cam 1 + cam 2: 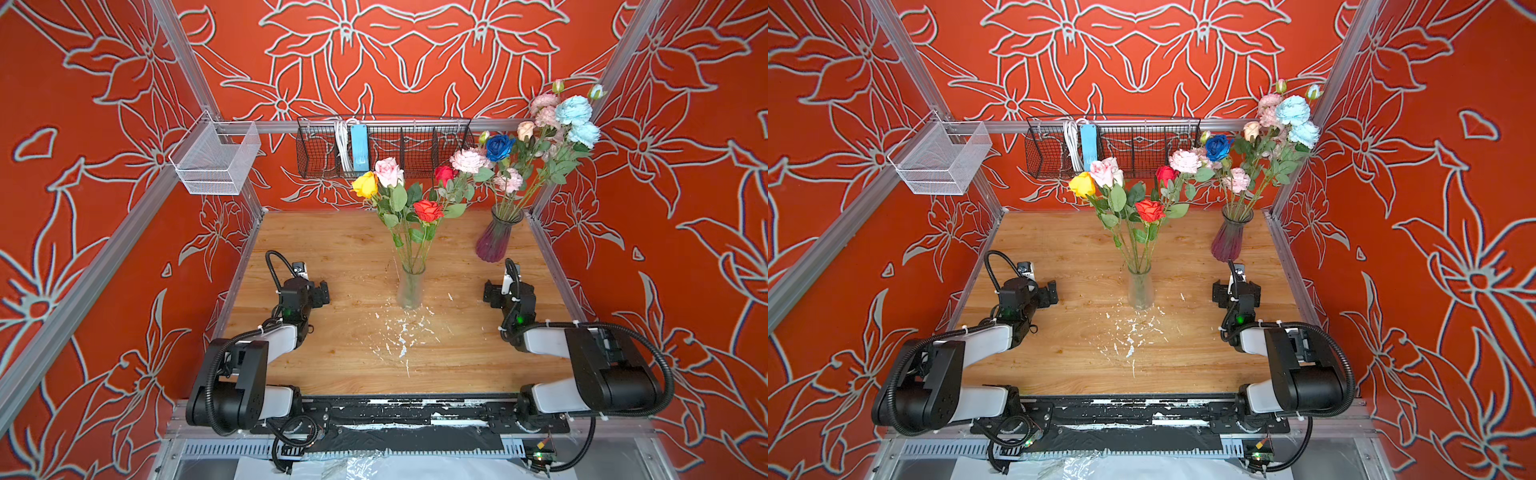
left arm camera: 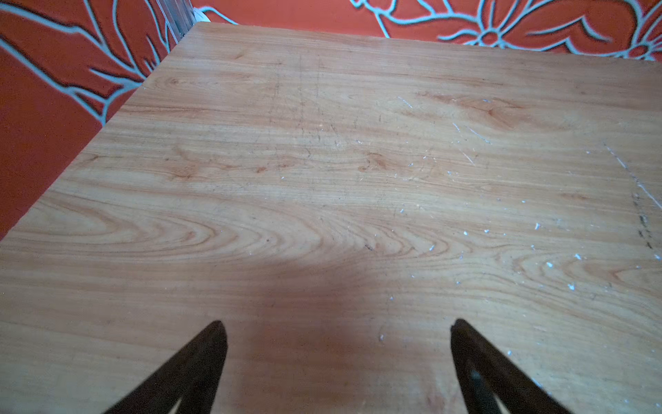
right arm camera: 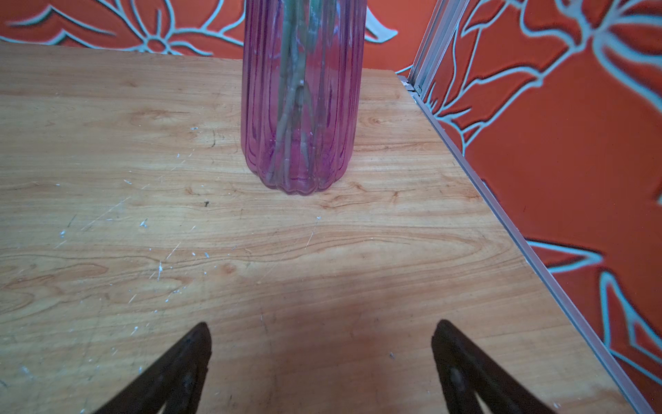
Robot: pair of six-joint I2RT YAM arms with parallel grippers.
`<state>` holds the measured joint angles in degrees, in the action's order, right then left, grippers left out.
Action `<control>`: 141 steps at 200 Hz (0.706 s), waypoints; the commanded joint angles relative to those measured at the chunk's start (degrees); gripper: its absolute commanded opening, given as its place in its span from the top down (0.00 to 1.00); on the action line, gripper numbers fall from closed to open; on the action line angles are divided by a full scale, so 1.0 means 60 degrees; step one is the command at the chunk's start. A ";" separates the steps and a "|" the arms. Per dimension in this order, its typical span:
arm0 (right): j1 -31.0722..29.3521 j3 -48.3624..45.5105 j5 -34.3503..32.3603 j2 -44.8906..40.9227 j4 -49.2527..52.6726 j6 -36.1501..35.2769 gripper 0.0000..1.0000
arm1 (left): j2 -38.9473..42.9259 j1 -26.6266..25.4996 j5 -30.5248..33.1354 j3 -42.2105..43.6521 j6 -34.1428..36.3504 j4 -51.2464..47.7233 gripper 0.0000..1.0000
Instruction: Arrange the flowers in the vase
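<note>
A clear glass vase [image 1: 410,289] [image 1: 1140,291] stands mid-table and holds flowers: a yellow rose [image 1: 365,185], a pink rose [image 1: 388,171] and a red rose [image 1: 428,210]. At the back right a ribbed purple vase [image 1: 496,239] [image 3: 299,107] holds a taller bunch with a dark blue rose [image 1: 498,147], light blue blooms [image 1: 573,110] and pink peonies [image 1: 544,104]. My left gripper [image 1: 322,293] [image 2: 337,322] hangs open left of the clear vase, over bare wood. My right gripper [image 1: 490,293] [image 3: 323,323] is open and empty, just in front of the purple vase.
A black wire basket [image 1: 384,145] with a blue power strip hangs on the back wall. A white mesh basket [image 1: 216,160] hangs on the left rail. White flecks [image 1: 399,332] litter the wooden table [image 1: 332,365]. Aluminium frame rails edge the table on both sides.
</note>
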<state>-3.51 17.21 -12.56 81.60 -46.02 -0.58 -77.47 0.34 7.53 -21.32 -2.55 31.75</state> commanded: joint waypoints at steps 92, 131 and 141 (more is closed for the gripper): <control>-0.0039 0.0186 0.0086 -0.0080 -0.0006 0.0126 0.03 | -0.0075 0.0041 -0.0151 -0.0207 0.0088 -0.0133 0.03; -0.0048 0.0198 0.0086 -0.0065 -0.0006 0.0126 0.03 | -0.0049 0.0053 -0.0183 -0.0186 0.0102 -0.0123 0.03; -0.0047 0.0183 0.0086 -0.0078 -0.0006 0.0126 0.03 | -0.0009 0.0061 -0.0188 -0.0154 0.0102 -0.0113 0.03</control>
<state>-3.51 17.21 -12.53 81.60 -46.02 -0.58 -77.47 0.38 7.16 -21.32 -2.55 31.59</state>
